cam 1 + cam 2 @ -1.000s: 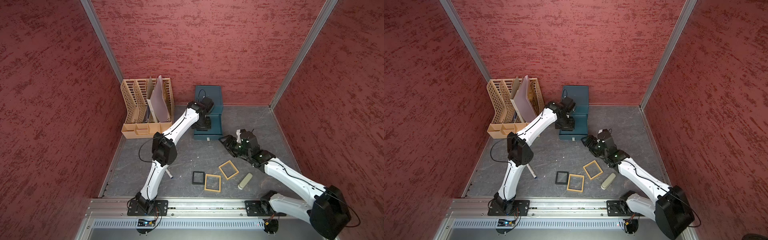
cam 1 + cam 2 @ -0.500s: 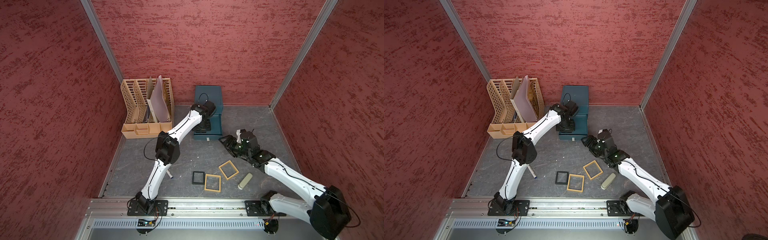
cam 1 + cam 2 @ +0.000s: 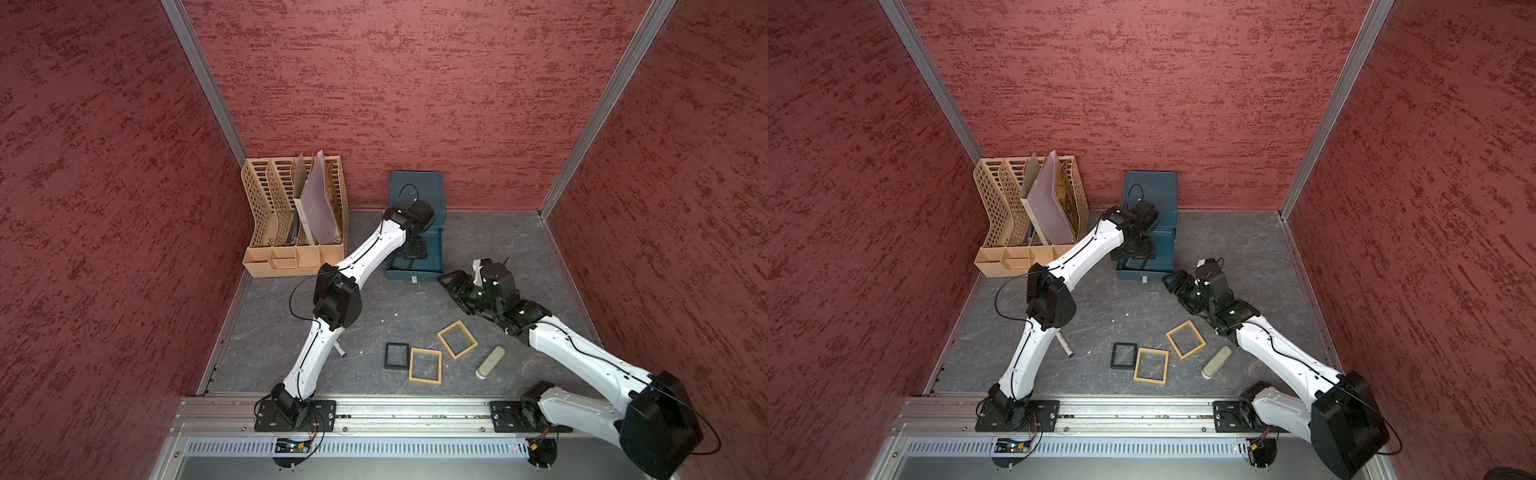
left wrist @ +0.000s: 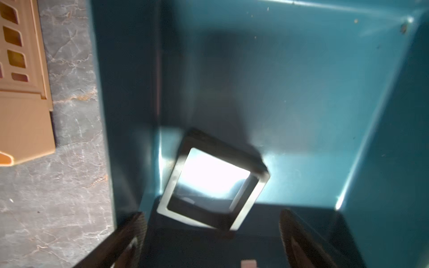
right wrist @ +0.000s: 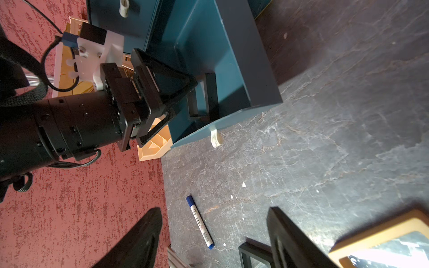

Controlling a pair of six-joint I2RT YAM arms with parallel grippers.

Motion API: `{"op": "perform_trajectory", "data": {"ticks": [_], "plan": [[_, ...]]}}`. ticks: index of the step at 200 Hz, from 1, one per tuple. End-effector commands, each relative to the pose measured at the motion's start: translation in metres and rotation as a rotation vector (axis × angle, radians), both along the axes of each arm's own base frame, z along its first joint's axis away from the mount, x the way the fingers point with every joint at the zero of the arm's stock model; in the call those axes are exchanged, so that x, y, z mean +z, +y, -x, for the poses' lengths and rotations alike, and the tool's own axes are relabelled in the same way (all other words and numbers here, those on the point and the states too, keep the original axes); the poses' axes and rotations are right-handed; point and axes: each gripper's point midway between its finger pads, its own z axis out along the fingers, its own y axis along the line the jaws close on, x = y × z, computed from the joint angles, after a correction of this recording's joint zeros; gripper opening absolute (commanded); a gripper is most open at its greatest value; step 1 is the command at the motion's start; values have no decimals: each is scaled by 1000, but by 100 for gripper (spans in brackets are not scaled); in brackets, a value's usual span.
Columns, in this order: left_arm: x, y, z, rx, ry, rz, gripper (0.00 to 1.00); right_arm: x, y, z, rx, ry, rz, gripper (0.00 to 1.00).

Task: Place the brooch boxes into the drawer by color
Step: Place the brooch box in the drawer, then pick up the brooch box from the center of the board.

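Since a second ago the left hand (image 3: 414,251) has widened its fingers and its arm's elbow has edged toward the dark teal three-drawer chest (image 3: 417,189). The right hand (image 3: 454,289) has kept its place.

Just beyond the left hand's fingertips, a small black square brooch box with a clear centre (image 4: 212,181) lies free inside the pulled-out drawer (image 3: 434,253). It is tilted, with one corner near the side wall, and nothing is pinched between the fingers (image 4: 132,232). Teal drawer walls flank that hand on both sides, and one finger hangs right over a side wall's rim. Off the outer side of its forearm stands a tan slotted plastic file rack (image 3: 266,216) holding a pale grey sheet (image 3: 318,208). The left arm rises from the front rail to a raised elbow and reaches forward. It bends at the wrist so the hand points down into the drawer.

The right hand is also spread and empty, well above the grey marbled tabletop (image 3: 415,309). It is aimed at the drawer's front, close to it but apart. Behind this hand, alongside its forearm, lie a larger tan-yellow square brooch box (image 3: 457,339) and a pale green cylinder (image 3: 490,362). Farther back are another tan-yellow brooch box (image 3: 425,365) and, just beside it, a second small black brooch box (image 3: 396,356). A blue-capped white marker (image 3: 1065,345) lies partly under the left arm.
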Motion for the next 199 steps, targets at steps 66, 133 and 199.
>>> {"op": "perform_trajectory", "data": {"ticks": [66, 133, 199], "plan": [[73, -13, 0, 8, -143, 121, 91, 7, -2, -4, 6, -27, 21, 76], [127, 35, 30, 127, -184, 243, 89, 6, 15, 3, 169, -89, 286, 75], [96, 108, 92, 310, -115, 347, 84, -6, 67, 35, 620, -215, 557, 76]]}}
